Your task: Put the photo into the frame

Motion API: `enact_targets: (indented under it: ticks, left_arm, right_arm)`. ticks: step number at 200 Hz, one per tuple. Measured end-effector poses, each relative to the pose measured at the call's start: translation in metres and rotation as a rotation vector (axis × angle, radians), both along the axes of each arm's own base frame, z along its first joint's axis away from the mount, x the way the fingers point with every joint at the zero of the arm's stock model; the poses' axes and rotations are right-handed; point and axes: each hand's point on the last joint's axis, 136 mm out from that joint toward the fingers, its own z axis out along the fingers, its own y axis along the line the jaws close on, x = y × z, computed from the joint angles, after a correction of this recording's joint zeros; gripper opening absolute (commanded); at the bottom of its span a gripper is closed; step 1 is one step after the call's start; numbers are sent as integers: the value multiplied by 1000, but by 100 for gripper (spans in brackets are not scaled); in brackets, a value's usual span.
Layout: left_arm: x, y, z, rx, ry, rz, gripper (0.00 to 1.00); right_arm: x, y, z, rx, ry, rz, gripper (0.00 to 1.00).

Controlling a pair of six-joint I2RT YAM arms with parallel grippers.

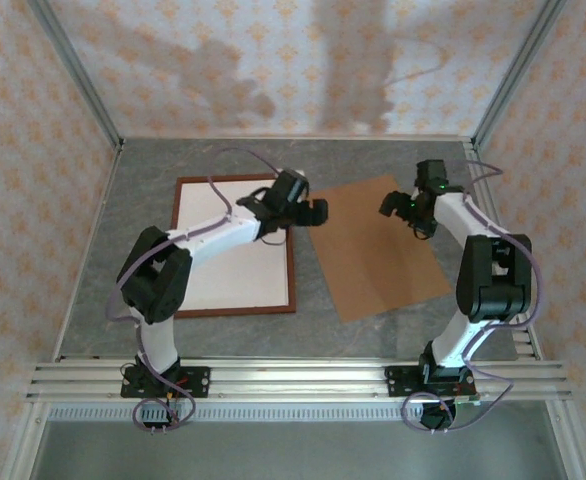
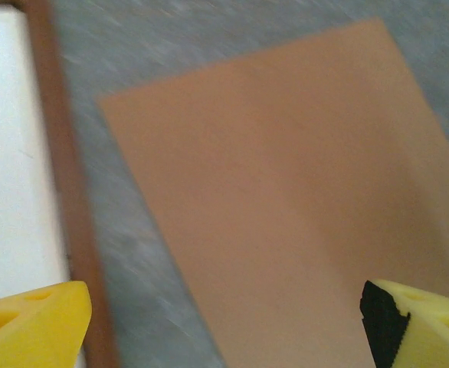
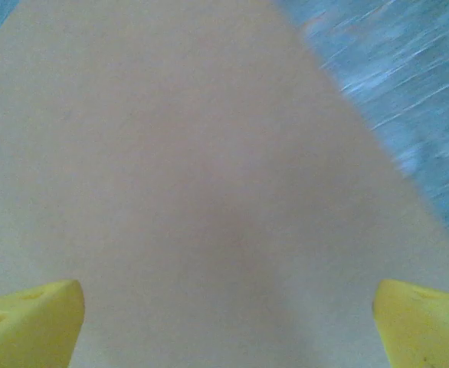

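Observation:
The frame (image 1: 233, 311), thin reddish-brown moulding, lies flat on the left of the table, and a plain white sheet (image 1: 228, 265) fills it. I cannot tell if that sheet is the photo face down, because no printed picture shows. My left gripper (image 1: 287, 210) hangs open over the frame's right rail (image 2: 67, 192). One finger is above the white sheet (image 2: 10, 153), the other above the brown board (image 2: 286, 176). My right gripper (image 1: 406, 213) hangs open above the far part of that board (image 3: 194, 153). Nothing is between the jaws of either gripper (image 2: 224, 330) (image 3: 228, 322).
The plain brown board (image 1: 373, 255) lies tilted on the grey table (image 1: 323, 330), its left corner close to the frame's right rail. Patterned walls close in the back and sides. The arm bases stand on the metal rail at the near edge (image 1: 293, 378).

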Motion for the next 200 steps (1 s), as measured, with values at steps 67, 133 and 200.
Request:
enact_targets:
  ticks: [67, 133, 200]
  left_arm:
    - [-53, -58, -61, 4, 154, -36, 89]
    - [-54, -61, -84, 58, 209, -19, 89]
    - [-54, -67, -91, 65, 217, -27, 90]
  right_arm:
    - [52, -30, -7, -124, 15, -18, 97]
    - [44, -28, -50, -118, 173, 54, 96]
    - [36, -29, -57, -36, 197, 63, 91]
